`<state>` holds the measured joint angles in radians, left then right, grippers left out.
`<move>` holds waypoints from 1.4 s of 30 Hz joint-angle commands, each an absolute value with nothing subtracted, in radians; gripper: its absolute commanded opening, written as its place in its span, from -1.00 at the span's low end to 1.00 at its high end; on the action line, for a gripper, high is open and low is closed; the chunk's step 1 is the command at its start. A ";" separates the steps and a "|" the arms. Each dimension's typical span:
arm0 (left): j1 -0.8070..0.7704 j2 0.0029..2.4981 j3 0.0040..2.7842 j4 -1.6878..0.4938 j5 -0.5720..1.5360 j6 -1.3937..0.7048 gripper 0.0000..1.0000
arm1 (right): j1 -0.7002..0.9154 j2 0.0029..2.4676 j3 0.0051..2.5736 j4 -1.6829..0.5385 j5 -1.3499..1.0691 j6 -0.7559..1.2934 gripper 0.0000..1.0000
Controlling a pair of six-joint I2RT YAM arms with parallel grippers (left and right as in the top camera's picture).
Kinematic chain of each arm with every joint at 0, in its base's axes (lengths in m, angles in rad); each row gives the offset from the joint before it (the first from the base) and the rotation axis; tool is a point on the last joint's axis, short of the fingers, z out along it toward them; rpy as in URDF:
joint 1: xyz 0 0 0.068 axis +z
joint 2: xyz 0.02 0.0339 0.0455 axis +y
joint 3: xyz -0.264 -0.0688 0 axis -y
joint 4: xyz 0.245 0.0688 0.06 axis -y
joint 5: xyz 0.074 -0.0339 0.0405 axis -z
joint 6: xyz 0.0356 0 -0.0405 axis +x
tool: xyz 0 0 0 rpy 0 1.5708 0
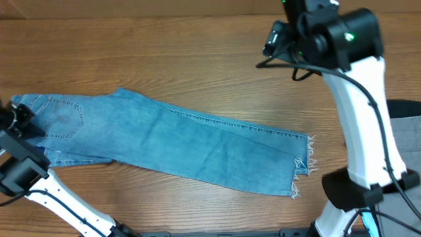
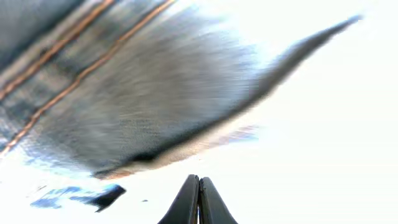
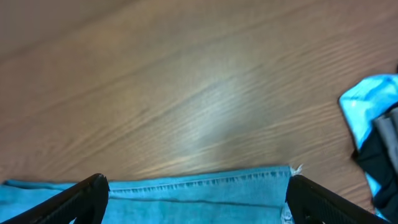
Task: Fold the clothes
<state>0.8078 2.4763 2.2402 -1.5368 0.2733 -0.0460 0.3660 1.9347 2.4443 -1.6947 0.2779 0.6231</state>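
Left tool (image 2: 199, 182) is being held clenched, seemingly empty, near jeans (image 1: 171, 141) at frame left; right tool (image 3: 196, 190) released. Risk: waistband being missed.

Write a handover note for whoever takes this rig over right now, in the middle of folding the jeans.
Left gripper: shut, at the waistband end of the jeans. No cloth shows between its fingers, so a grip is unconfirmed.
Right gripper: open, empty, raised above the table just beyond the jeans' long edge near the hem end.
Jeans: flat on the table, waist on the left arm's side, frayed hems toward the right arm.
Done: the legs appear stacked lengthwise, one over the other.
Left: the crosswise folds, hems toward waist.
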 commanded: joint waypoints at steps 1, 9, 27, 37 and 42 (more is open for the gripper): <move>0.763 2.419 2.303 -1.554 0.512 0.093 -0.92 | 0.335 1.982 2.439 -1.694 0.204 0.595 0.90; 0.695 1.991 2.327 -1.555 0.491 0.124 -0.35 | 0.308 1.848 2.443 -1.694 0.160 0.553 0.92; 0.686 1.430 2.298 -1.689 0.263 -0.052 0.04 | 0.303 1.532 2.199 -1.694 0.041 0.585 0.98; 0.562 1.436 2.163 -1.686 0.258 -0.029 0.12 | 0.044 1.523 1.415 -1.536 -0.088 0.542 1.00; 0.553 1.440 2.160 -1.681 0.260 -0.030 0.14 | -0.081 1.498 1.078 -1.382 -0.162 0.542 1.00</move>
